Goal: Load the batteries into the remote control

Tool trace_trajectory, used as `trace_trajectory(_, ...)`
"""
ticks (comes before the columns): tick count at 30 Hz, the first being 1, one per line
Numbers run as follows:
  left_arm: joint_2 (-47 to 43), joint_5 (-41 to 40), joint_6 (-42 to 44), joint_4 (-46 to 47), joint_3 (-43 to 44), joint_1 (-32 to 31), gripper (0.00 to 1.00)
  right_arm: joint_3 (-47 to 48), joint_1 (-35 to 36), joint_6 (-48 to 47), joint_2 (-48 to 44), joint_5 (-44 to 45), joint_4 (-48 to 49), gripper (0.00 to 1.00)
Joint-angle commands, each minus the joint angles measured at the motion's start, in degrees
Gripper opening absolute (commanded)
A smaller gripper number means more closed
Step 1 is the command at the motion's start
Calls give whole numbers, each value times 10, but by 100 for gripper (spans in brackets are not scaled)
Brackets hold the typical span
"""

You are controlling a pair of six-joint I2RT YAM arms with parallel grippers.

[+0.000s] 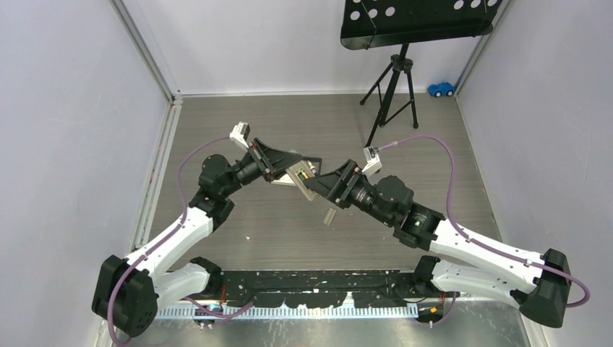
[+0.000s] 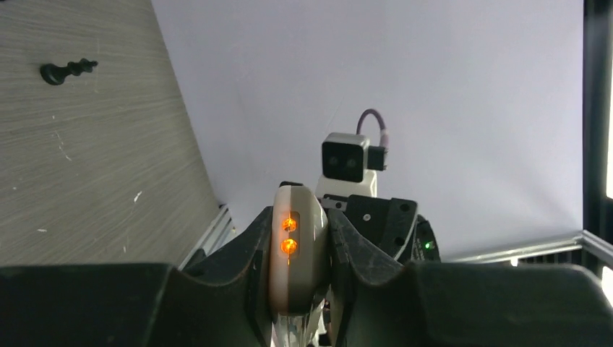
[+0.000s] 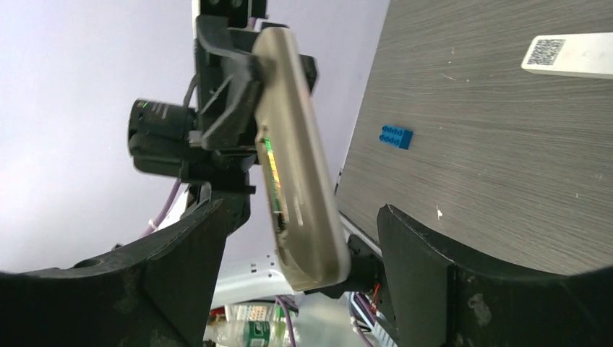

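While pinching the remote control (image 3: 300,181) by one end, hold the left end effector (image 2: 298,249) firm and steady, up in the air over the middle of the counter (image 1: 289,238) and clear of its surface. Treat that grip as the fixture: no twisting, no sag, open bay turned toward the right arm.

Look into the slot in the grey-beige back: batteries (image 3: 273,177) showing there as a green and orange strip, apparently seated in line, polarity too small to read. Judge the step as pressing the cells home or checking them.

Bring in the right end effector (image 3: 307,224) slowly and squarely. At present it is spread wide, one finger on either side of the remote's free end and seemingly touching neither. Push along the bay, not across it, to avoid levering the remote out of the left pinch. Watch for a cell popping loose and dropping to the counter.

Mind a small pale piece (image 1: 329,215) lying on the counter just below the right arm, possibly the bay cover; cannot tell. Ignore the blue brick (image 3: 396,136) and the shorter white remote (image 3: 571,54), both flat on the counter and well apart from the work.
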Motion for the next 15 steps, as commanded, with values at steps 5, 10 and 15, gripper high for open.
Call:
trace_trajectory(5,6,137,110,-1,33,0,0,19,-3,-110,-42,-46,-22,77)
trace_trajectory(10,15,179,124,1,48,0,0,62,-3,-181,-29,-63,-96,62)
trace_trajectory(15,22,204,125,13,58,0,0,83,-3,-195,1,-93,-111,50)
